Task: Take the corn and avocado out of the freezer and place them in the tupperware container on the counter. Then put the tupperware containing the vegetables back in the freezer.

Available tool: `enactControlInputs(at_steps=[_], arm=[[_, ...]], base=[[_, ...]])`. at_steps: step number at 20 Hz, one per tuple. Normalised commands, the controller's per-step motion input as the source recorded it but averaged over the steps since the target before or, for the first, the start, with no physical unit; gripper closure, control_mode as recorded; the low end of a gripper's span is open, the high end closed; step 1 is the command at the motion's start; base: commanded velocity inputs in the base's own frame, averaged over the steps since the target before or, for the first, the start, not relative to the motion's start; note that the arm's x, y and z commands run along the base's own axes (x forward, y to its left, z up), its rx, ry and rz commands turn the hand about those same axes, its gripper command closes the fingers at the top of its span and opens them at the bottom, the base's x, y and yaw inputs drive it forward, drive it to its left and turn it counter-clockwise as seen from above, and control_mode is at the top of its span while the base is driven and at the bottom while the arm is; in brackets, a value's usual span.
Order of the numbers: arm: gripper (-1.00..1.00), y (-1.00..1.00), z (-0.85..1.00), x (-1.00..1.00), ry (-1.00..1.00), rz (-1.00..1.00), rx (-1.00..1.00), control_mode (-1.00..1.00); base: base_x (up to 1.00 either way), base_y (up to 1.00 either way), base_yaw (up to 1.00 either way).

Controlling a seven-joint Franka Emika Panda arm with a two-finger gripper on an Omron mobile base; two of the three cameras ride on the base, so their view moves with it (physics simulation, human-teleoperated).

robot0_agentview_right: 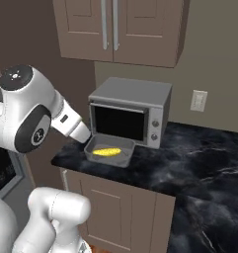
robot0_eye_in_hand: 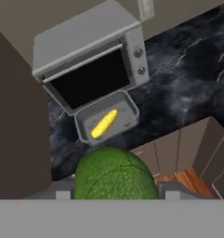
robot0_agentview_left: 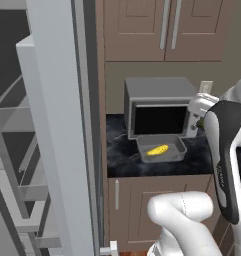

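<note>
Green avocado [robot0_eye_in_hand: 115, 174] between claw [robot0_eye_in_hand: 114, 191] tips

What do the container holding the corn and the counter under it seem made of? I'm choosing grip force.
Tupperware container: seemingly thin matte plastic, grey and slightly see-through at its sloped walls. Counter: looks like polished stone, black with pale marbled veins, though the render may be laminate.
</note>
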Motion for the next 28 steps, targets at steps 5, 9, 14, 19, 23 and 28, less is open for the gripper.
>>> enactControlInputs(at_steps=[5,9,14,19,23,28], arm=[[1.00,-0.04,-0.76,0.82,0.00,0.23,-0.02,-1.00],[1.00,0.00,-0.83,0.91,0.01,0.19,-0.06,-1.00],[1.00,0.00,-0.79,0.99,0.06,0.13,-0.07,-1.00],[1.00,0.00,-0.62,0.93,0.12,0.09,-0.05,-1.00],[1.00,0.00,-0.49,0.77,0.10,0.10,-0.03,-1.00],[1.00,0.00,-0.45,0.89,0.11,0.09,-0.01,-1.00]], base=[[0.00,0.00,0.00],[0.00,0.00,0.00],[0.00,0.00,0.00],[0.00,0.00,0.00],[0.00,0.00,0.00],[0.00,0.00,0.00]])
